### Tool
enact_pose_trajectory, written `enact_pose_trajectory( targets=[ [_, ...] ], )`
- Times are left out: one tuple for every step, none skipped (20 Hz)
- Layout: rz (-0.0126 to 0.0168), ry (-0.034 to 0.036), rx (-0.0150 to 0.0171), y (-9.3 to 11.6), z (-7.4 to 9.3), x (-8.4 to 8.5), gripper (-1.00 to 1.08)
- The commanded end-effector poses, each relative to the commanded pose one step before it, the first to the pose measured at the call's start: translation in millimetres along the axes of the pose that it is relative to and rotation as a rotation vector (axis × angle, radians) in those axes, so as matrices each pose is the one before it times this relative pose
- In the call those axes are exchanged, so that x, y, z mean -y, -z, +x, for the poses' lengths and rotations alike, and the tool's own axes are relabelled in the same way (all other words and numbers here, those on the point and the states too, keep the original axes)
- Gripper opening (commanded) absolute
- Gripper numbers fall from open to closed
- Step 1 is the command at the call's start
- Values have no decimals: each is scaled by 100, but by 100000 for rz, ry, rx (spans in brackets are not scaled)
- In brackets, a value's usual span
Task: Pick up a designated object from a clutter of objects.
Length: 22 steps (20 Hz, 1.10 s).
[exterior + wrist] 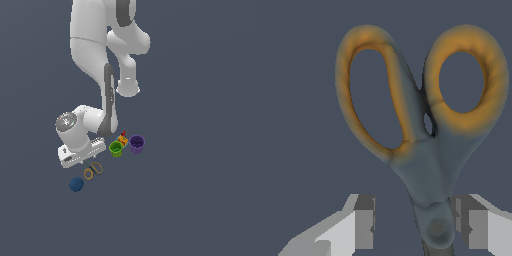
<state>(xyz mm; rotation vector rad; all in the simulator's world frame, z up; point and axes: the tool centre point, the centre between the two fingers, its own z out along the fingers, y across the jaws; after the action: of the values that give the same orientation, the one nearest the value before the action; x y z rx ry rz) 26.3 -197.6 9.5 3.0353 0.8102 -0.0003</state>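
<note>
Since my gripper is low w/ jaws apart, one on each side of the scissors near the pivot, I think the reach is done. Scissors lie flat by the ball. Left: squeeze & lift.

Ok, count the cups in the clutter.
2. The green cup sits beside the purple cup, which is further toward the exterior view's right. The arm may hide others.

Grey-bladed scissors with two orange ring handles lie apparently flat, near the blue ball.
</note>
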Motion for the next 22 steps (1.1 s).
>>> enact_pose_trajectory(
  targets=[
    [7, 99, -19, -163, 63, 19, -100],
    [0, 0, 0, 0, 0, 0, -100],
    [0, 0, 0, 0, 0, 0, -100],
    [0, 0, 0, 0, 0, 0, -100],
    [0, 0, 0, 0, 0, 0, -100],
    [0, 0, 0, 0, 0, 0, -100],
    [0, 0, 0, 0, 0, 0, -100],
    [0, 0, 0, 0, 0, 0, -100],
    [-9, 170, -65, 164, 81, 73, -100],
    [0, 0, 0, 16, -1, 16, -100],
    [0, 0, 0, 47, -3, 48, -100],
    [0, 0, 0, 78, -6, 80, -100],
    [0, 0, 0, 109, -8, 112, -100],
    [0, 0, 0, 141, -10, 145, -100],
    [0, 0, 0, 173, -12, 177, -100],
    [0, 0, 0, 206, -15, 211, -100],
    [0, 0, 0, 239, -17, 245, -100],
    [0, 0, 0, 272, -19, 278, -100],
    [0, 0, 0, 305, -22, 312, -100],
    [0, 0, 0, 338, -24, 346, -100],
    [0, 0, 0, 371, -26, 380, -100],
    [0, 0, 0, 405, -29, 414, -100]
  ],
)
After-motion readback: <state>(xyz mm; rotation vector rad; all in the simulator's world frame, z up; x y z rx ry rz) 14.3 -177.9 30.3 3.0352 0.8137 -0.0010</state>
